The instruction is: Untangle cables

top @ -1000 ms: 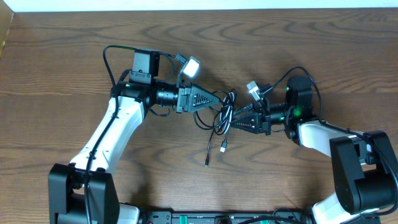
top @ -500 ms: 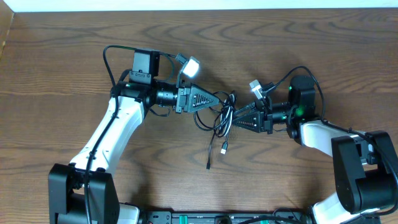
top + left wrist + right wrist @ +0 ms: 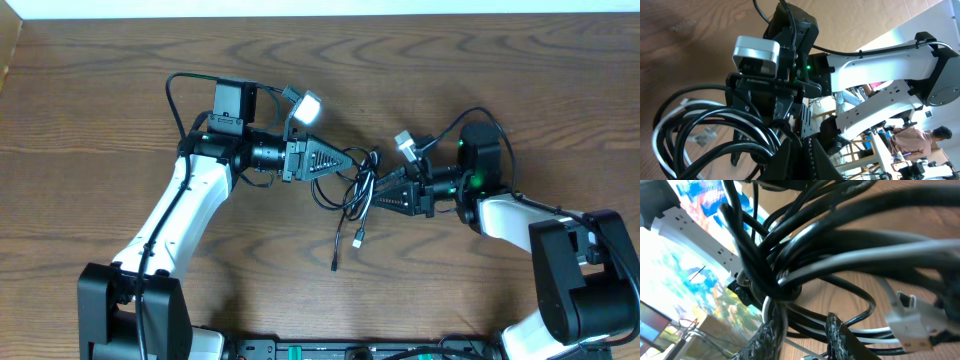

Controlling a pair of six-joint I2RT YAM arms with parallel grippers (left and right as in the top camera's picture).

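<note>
at table centre, the tangled knot of thin black and white cables (image 3: 353,193) lies between the tips: left gripper (image 3: 351,164) clamped shut on it, right gripper (image 3: 377,188) part open around strands opposite.

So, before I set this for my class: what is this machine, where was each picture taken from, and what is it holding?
Two robot arms stand at a wooden table, each ending in a two-finger gripper. One picture looks down from above; the other two come from a camera on each wrist. Between the arms is a tangle of thin black and white cables. The left gripper is shut on it. The right gripper has its fingers around it, but they are still part open.
</note>
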